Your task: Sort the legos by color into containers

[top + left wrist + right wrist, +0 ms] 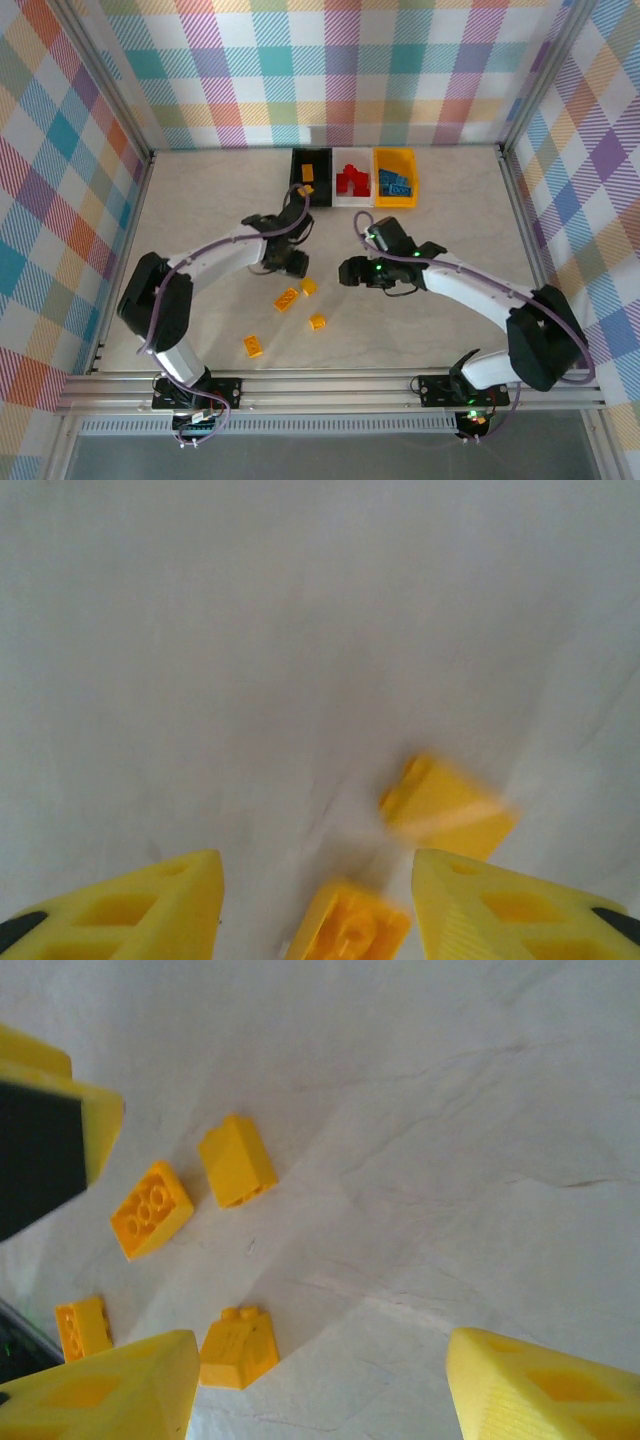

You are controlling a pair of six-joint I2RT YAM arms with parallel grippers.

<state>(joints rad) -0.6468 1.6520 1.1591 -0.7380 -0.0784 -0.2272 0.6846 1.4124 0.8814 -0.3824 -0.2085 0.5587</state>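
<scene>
Yellow-orange studded legos point(152, 1210) lie scattered on the pale table point(450, 1110). Left gripper point(315, 870) jaws released, one brick point(350, 930) between them. Right gripper point(320, 1350) jaws released.

Bins point(352, 205): three small rectangular open-topped bins, upright, joined in a row. Black bin point(318, 160) at left, an orange lego point(307, 175) inside. White bin point(352, 157) in the middle, holding clustered red legos point(350, 183). Yellow bin point(394, 152) at right, holding blue legos point(395, 184). Loose orange legos, four, lie well apart from the bins on their near side, roughly in line with the black bin. Closest brick point(309, 286) is small. Long brick point(286, 299) lies just beside it, hollow underside up. Third brick point(318, 321) lies farther out. Farthest brick point(253, 346) is offset left.
</scene>
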